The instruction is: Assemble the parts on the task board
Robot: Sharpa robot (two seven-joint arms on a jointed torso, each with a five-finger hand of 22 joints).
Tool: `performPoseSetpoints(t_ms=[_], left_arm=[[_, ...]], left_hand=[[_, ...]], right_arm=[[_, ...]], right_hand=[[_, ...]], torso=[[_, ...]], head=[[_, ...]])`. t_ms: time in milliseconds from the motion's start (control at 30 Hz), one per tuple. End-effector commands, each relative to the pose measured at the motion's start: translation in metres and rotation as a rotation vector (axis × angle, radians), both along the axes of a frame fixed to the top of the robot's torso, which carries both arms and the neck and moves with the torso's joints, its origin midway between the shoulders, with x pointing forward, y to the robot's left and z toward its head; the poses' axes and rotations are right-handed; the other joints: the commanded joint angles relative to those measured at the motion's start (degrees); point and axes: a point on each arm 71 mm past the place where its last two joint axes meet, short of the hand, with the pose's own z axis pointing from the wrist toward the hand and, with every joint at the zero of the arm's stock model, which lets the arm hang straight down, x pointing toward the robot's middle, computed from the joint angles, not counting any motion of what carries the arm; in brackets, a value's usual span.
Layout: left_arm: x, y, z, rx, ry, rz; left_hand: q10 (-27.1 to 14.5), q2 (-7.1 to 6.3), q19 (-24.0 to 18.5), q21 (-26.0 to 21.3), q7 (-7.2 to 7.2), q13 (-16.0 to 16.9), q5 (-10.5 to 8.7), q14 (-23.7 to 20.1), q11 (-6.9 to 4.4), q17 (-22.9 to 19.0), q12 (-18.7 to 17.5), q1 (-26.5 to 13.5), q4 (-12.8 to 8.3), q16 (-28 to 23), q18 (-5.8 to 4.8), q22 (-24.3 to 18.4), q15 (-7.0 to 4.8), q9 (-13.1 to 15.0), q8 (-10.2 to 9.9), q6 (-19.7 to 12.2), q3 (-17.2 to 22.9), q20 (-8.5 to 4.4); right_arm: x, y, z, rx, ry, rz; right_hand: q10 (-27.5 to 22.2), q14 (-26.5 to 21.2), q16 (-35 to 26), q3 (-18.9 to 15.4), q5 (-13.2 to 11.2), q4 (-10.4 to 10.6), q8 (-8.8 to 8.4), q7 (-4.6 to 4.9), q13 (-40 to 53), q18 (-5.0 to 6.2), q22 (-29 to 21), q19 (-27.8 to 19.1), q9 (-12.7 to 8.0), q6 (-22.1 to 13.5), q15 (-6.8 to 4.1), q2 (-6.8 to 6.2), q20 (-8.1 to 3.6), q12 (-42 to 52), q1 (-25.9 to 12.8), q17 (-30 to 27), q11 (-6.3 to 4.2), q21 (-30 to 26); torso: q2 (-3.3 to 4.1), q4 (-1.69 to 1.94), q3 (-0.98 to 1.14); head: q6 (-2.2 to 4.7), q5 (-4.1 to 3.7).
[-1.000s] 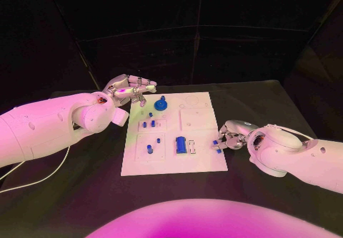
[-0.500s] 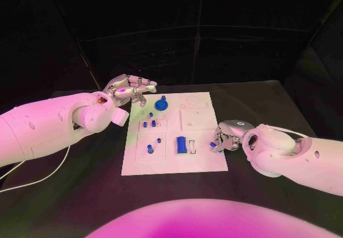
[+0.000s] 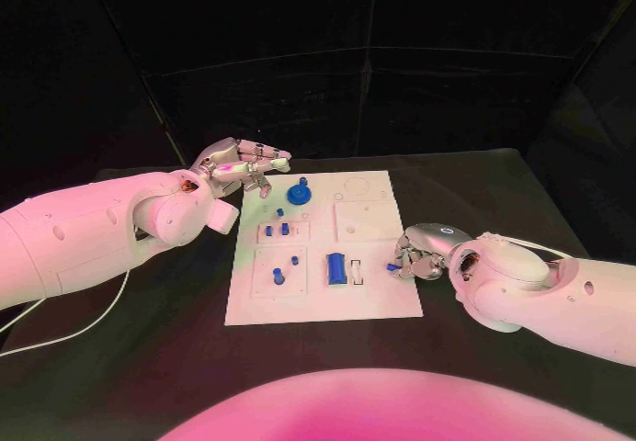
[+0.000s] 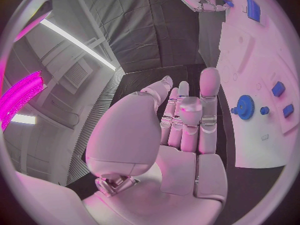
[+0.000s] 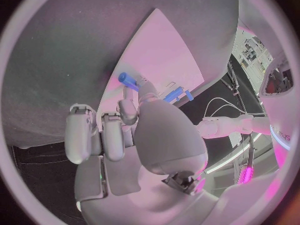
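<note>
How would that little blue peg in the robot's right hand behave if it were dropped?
The blue peg, pinched by the right hand, looks round and slim, so it would probably roll. It seems stiff and light, likely plastic. Held by one end between fingers, it might slip or twist.

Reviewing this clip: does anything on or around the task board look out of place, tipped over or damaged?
Nothing stands out. The task board lies flat and whole, and its blue parts, such as the blue gear, sit in place. The right hand pinches a small blue peg at the board's edge; the left hand hovers, holding nothing.
</note>
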Motion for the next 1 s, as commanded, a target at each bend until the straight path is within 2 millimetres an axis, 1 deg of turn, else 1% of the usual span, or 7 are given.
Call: performPoseSetpoints(t_ms=[33, 233, 367, 467, 567, 733, 1000], left_arm=[[0.000, -0.001, 0.001, -0.009, 0.002, -0.010], [0.000, -0.001, 0.001, -0.009, 0.002, -0.009], [0.000, -0.001, 0.001, -0.009, 0.003, -0.009], [-0.001, -0.001, 0.001, -0.009, 0.003, -0.010], [-0.001, -0.001, 0.001, -0.009, 0.003, -0.010], [-0.001, -0.002, 0.001, -0.010, 0.003, -0.011], [-0.001, -0.002, 0.001, -0.010, 0.004, -0.014]], left_hand=[[-0.41, 0.54, -0.09, -0.38, -0.11, 0.09, -0.08, -0.30, 0.08, -0.01, 0.19, -0.03, 0.05, 0.11, 0.72, -0.06, -0.05, -0.04, 0.13, -0.42, -0.34, 0.19], [-0.41, 0.54, -0.09, -0.38, -0.11, 0.09, -0.08, -0.30, 0.08, -0.01, 0.19, -0.03, 0.05, 0.11, 0.72, -0.06, -0.05, -0.04, 0.13, -0.42, -0.34, 0.19], [-0.41, 0.54, -0.09, -0.38, -0.11, 0.09, -0.08, -0.30, 0.08, -0.01, 0.19, -0.03, 0.05, 0.11, 0.72, -0.06, -0.05, -0.04, 0.13, -0.42, -0.34, 0.19], [-0.41, 0.54, -0.09, -0.38, -0.11, 0.09, -0.08, -0.30, 0.08, -0.01, 0.19, -0.03, 0.05, 0.11, 0.72, -0.06, -0.05, -0.04, 0.13, -0.42, -0.34, 0.19], [-0.41, 0.54, -0.09, -0.38, -0.11, 0.09, -0.08, -0.30, 0.08, -0.01, 0.19, -0.03, 0.05, 0.11, 0.72, -0.06, -0.05, -0.04, 0.13, -0.42, -0.34, 0.19], [-0.41, 0.54, -0.09, -0.38, -0.11, 0.09, -0.08, -0.30, 0.08, -0.01, 0.19, -0.03, 0.05, 0.11, 0.72, -0.06, -0.05, -0.04, 0.13, -0.42, -0.34, 0.19], [-0.41, 0.54, -0.09, -0.38, -0.11, 0.09, -0.08, -0.30, 0.08, -0.01, 0.19, -0.03, 0.05, 0.11, 0.72, -0.06, -0.05, -0.04, 0.13, -0.42, -0.34, 0.19]], right_arm=[[-0.003, -0.006, -0.007, 0.102, 0.071, -0.099], [-0.004, -0.004, -0.003, 0.197, 0.058, -0.141], [-0.005, -0.002, 0.001, 0.260, 0.036, -0.165], [-0.006, -0.001, 0.003, 0.299, 0.035, -0.182], [-0.007, 0.002, 0.004, 0.328, 0.047, -0.192], [-0.007, 0.011, 0.001, 0.354, 0.081, -0.195], [-0.006, 0.026, -0.005, 0.340, 0.145, -0.176]], right_hand=[[0.23, 4.35, 0.16, 0.68, -0.21, -0.02, 0.16, -0.06, 0.11, -0.34, 2.90, 0.14, 0.15, 0.31, -0.37, 2.13, -0.32, 0.26, 1.92, 7.19, -0.34, 0.27], [0.31, 4.35, 0.16, 1.41, -0.29, 0.27, -0.05, 0.05, 0.18, -0.35, 2.94, 0.16, -0.08, 0.32, -0.31, 1.44, -0.31, 0.33, 1.28, 7.20, -0.24, 0.28], [0.68, 4.38, 0.21, 2.04, -0.44, 0.84, -0.18, 0.05, 0.54, -0.36, 3.02, 0.20, -0.28, 0.53, -0.28, 0.70, -0.28, 0.78, 0.29, 7.33, -0.22, 0.33], [1.00, 4.40, 0.26, 2.51, -0.79, 1.54, -0.27, 0.01, 0.79, -0.37, 3.10, 0.24, -0.47, 0.77, -0.28, 0.03, -0.27, 1.14, -0.82, 7.44, -0.25, 0.38], [1.17, 4.41, 0.26, 2.86, -0.20, 2.34, -0.39, 0.02, 0.89, -0.39, 3.19, 0.29, -0.67, 0.96, -0.28, -0.60, -0.27, 1.28, -2.01, 7.46, -0.24, 0.43], [1.35, 4.44, 0.33, 3.22, 0.20, 3.38, -0.50, 0.02, 1.02, -0.41, 3.34, 0.37, -0.87, 1.17, -0.27, -1.17, -0.26, 1.46, -3.45, 7.60, -0.23, 0.51], [2.01, 4.50, 0.45, 3.46, -0.17, 5.32, -0.30, -0.20, 1.52, -0.48, 3.67, 0.55, -0.98, 1.97, -0.35, -1.93, -0.30, 2.15, -6.15, 7.85, -0.38, 0.70]], torso=[[-0.02, 0.04, -0.02], [0.01, -0.01, 0.00], [-0.03, 0.07, -0.07], [-0.03, 0.12, -0.06], [0.03, 0.13, -0.03], [0.03, 0.00, -0.03], [0.05, -0.01, 0.00]], head=[[-0.01, 0.09], [-0.01, 0.30], [-0.01, 0.26], [-0.01, 0.43], [-0.01, 0.49], [-0.01, 0.63], [-0.01, 0.65]])
